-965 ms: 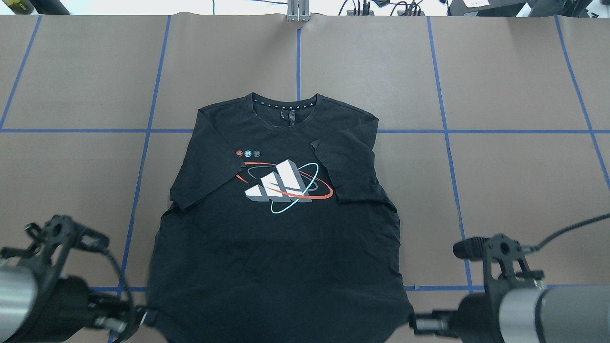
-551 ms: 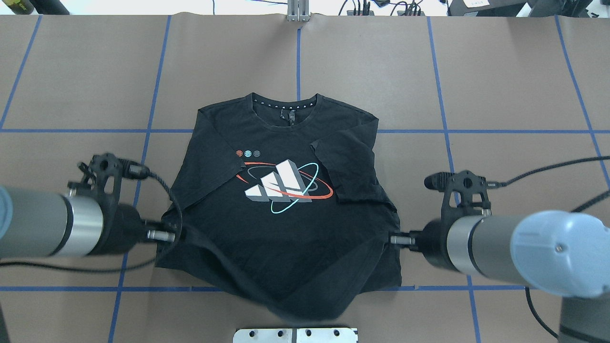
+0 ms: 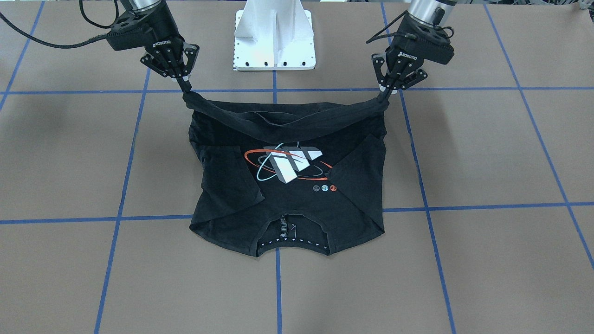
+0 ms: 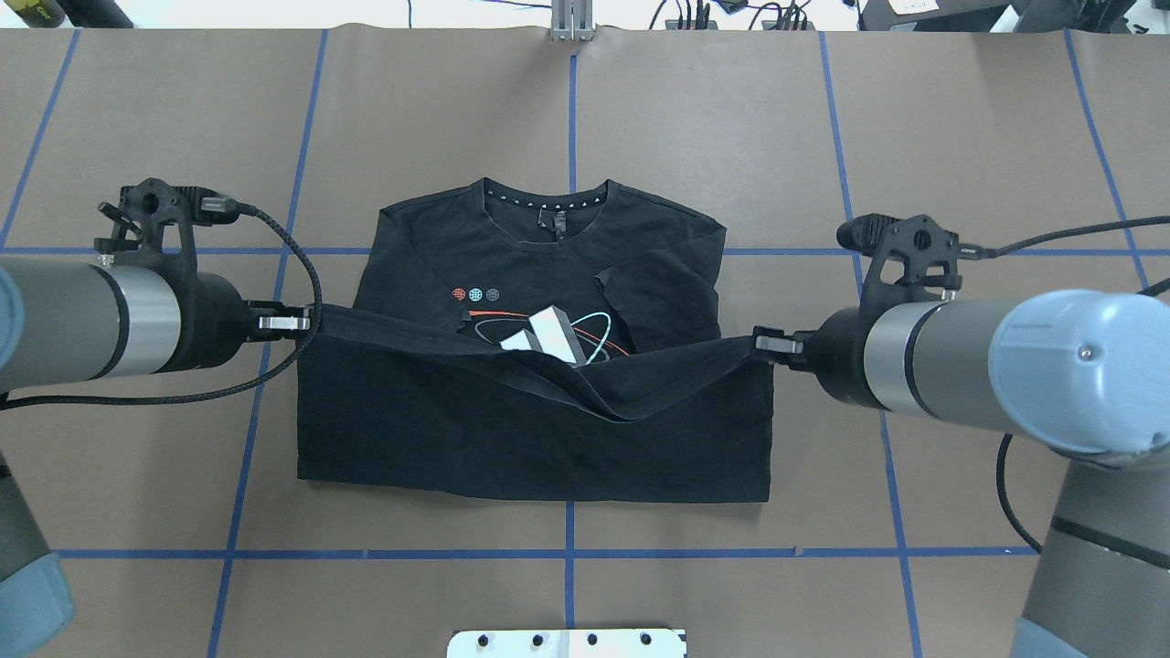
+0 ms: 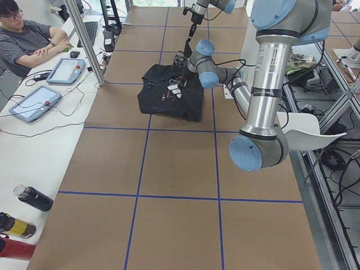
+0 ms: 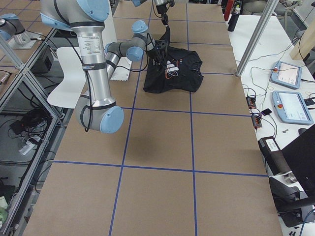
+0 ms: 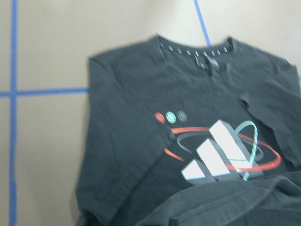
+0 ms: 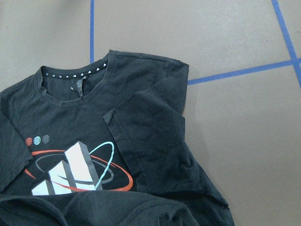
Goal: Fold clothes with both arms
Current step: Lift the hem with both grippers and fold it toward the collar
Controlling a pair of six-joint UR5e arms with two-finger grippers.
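The left pincer (image 4: 308, 323) is clamped tight on one bottom corner of the black T-shirt (image 4: 512, 439). The right pincer (image 4: 758, 343) grips the opposite bottom corner in the same way. Both hold their corners raised off the tabletop (image 4: 713, 119), level with the middle of the garment. The hem (image 3: 283, 121) stretches between them and sags in the centre. The lifted lower part is doubled back over the half that lies flat, and its drooping edge hides the near portion of the red, teal and white logo (image 4: 550, 333). Beyond the logo, the three small dots (image 4: 475, 294) and the collar (image 4: 546, 196) show uncovered. Both short sleeves are folded inward over the chest. The shirt lies at the centre of the brown tabletop, across its blue tape lines (image 4: 571, 119), in front of the white base pedestal (image 3: 274, 32).
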